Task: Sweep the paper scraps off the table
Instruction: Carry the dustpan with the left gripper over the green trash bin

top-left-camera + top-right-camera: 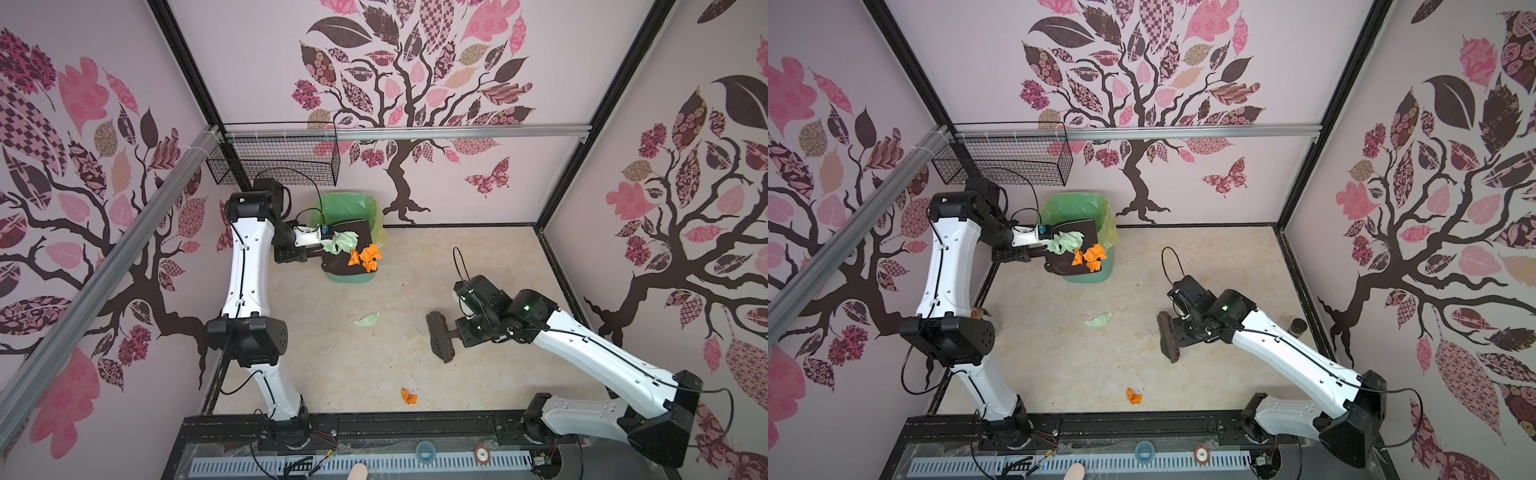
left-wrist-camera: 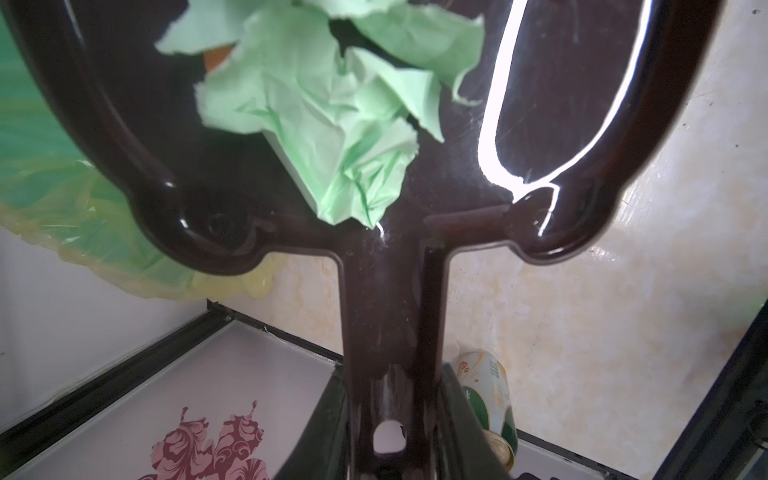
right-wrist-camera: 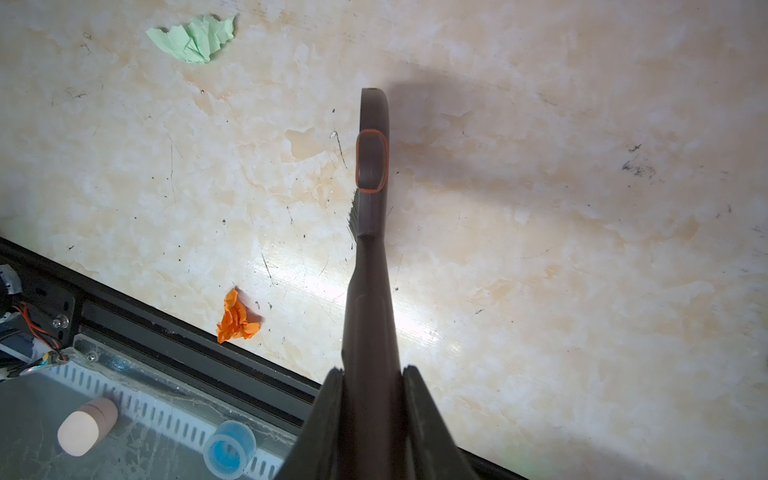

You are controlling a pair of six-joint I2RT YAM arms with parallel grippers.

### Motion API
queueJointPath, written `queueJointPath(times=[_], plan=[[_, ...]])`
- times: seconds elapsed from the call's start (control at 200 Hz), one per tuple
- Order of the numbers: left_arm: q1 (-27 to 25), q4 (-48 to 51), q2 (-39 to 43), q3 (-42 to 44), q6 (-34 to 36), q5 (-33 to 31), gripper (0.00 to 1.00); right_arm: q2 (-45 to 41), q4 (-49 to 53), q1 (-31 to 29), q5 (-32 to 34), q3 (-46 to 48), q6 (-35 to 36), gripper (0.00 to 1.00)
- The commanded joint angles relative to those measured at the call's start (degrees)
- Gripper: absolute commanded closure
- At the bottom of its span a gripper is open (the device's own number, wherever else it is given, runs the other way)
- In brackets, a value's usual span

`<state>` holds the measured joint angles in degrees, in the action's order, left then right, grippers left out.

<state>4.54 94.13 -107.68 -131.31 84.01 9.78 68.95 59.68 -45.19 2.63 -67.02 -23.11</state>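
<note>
My left gripper [image 1: 318,249] [image 2: 392,370] is shut on the handle of a dark brown dustpan [image 1: 337,267] [image 1: 1059,262] [image 2: 124,124], which hangs over the mint-green bin [image 1: 349,279] at the back. On the pan lie crumpled green paper scraps [image 1: 341,242] [image 2: 324,124] and orange ones [image 1: 366,258] [image 1: 1090,257]. A green scrap [image 1: 366,319] [image 3: 193,39] lies mid-table [image 1: 374,361]. An orange scrap [image 1: 409,396] [image 3: 235,318] sits near the front edge. My right gripper [image 1: 457,332] [image 3: 372,370] is shut on a brown brush [image 1: 438,336] [image 3: 372,166], to the right of both loose scraps.
A black wire basket [image 1: 274,160] hangs on the back wall above the left arm. A drink can [image 2: 486,390] lies by the table's left edge and a dark jar [image 1: 1298,328] stands by its right edge. A blue cap [image 3: 228,451] rests on the front ledge.
</note>
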Motion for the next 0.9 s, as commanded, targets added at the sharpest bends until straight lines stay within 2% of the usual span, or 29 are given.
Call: queueJointPath(times=[0.0, 0.32, 0.45, 0.67, 0.89], plan=[[0.38, 9.17, -1.57, -4.82, -0.51, 2.22, 1.00, 0.64, 2.13, 0.33, -0.70, 1.57, 0.44, 1.00], [1.98, 9.25, -7.08, -13.74, -1.76, 2.76, 1.00, 2.14, -0.17, 0.35, -2.45, 3.20, 0.53, 1.00], [2.32, 9.23, -8.78, -14.78, -1.39, 1.62, 1.00, 2.84, -0.72, 0.36, -2.64, 3.55, 0.70, 1.00], [2.83, 9.10, -13.98, -24.17, -1.58, 1.89, 1.00, 4.67, -2.36, 0.36, -3.70, 5.01, 0.66, 1.00], [3.60, 8.80, -17.04, -29.52, -0.77, 1.43, 1.00, 8.36, -3.57, 0.28, -5.61, 6.24, 0.92, 1.00]])
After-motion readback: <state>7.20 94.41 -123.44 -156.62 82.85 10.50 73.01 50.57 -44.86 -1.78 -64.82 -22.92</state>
